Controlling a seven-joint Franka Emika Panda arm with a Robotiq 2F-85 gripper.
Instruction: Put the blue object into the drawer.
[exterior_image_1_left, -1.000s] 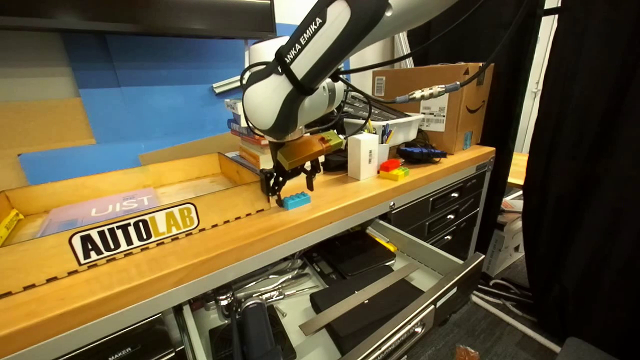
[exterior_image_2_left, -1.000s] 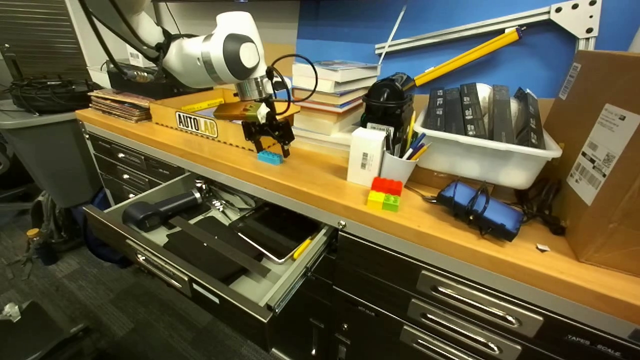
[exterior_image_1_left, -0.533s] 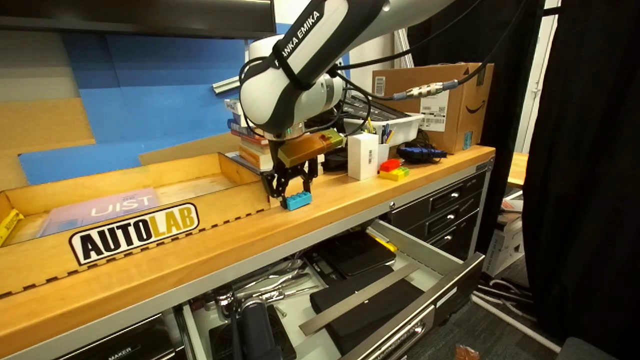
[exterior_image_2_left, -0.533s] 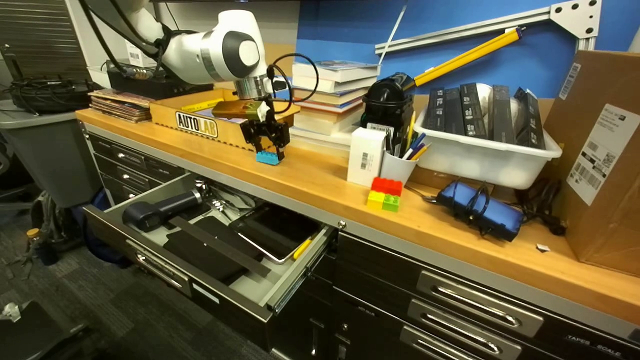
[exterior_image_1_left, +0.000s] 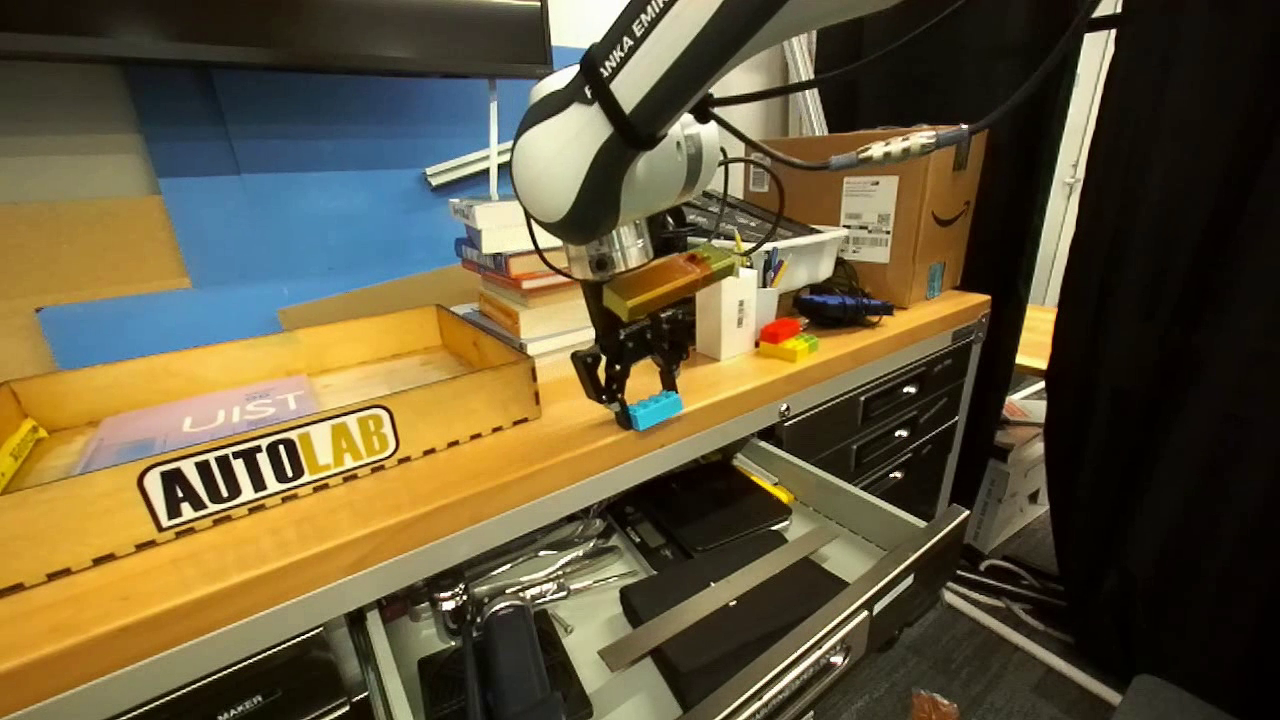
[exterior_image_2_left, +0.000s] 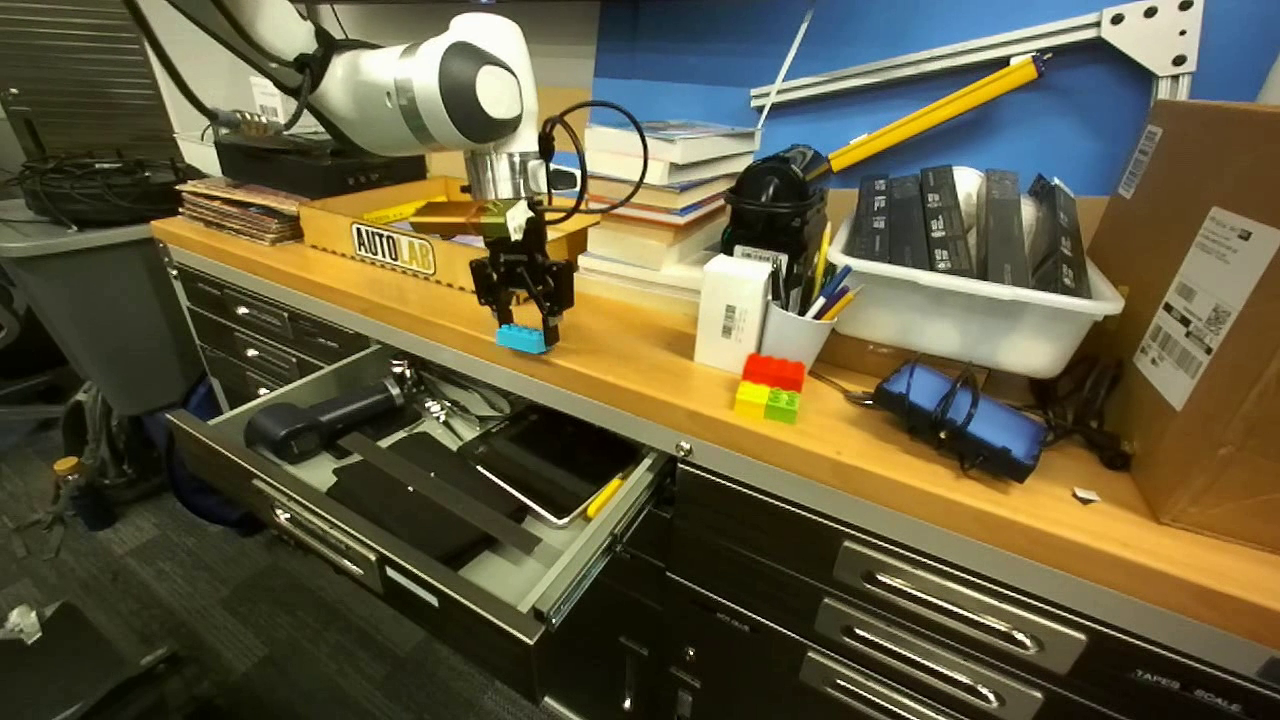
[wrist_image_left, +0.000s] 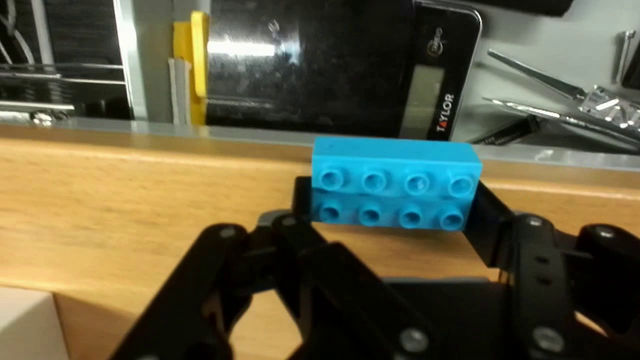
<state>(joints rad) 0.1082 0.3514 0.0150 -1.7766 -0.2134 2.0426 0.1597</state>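
Note:
The blue object (wrist_image_left: 395, 180), a cyan studded brick, is pinched end to end between the black fingers (wrist_image_left: 301, 196) of my gripper (exterior_image_1_left: 648, 400). In both exterior views the blue object (exterior_image_2_left: 521, 339) is low over the workbench's front part, tilted slightly; its exact height above the wood is hard to tell. The drawer (exterior_image_1_left: 835, 490) is pulled out below the bench edge, in front of the gripper. From the wrist, the drawer's side wall (wrist_image_left: 142, 60) and contents show just past the brick, across the bench edge.
Inside the drawer lie a black kitchen scale (wrist_image_left: 320, 70), a long metal bar (exterior_image_2_left: 440, 490), dark flat items and several tools. On the bench stand a wooden AUTOLAB tray (exterior_image_1_left: 470, 405), a white box (exterior_image_2_left: 733, 310), red, yellow and green bricks (exterior_image_2_left: 770, 385) and stacked books (exterior_image_2_left: 665, 200).
The gripper has shut on the blue object, which lay on the bench between its fingers. Gripper and brick have then moved toward the bench's front edge and the drawer.

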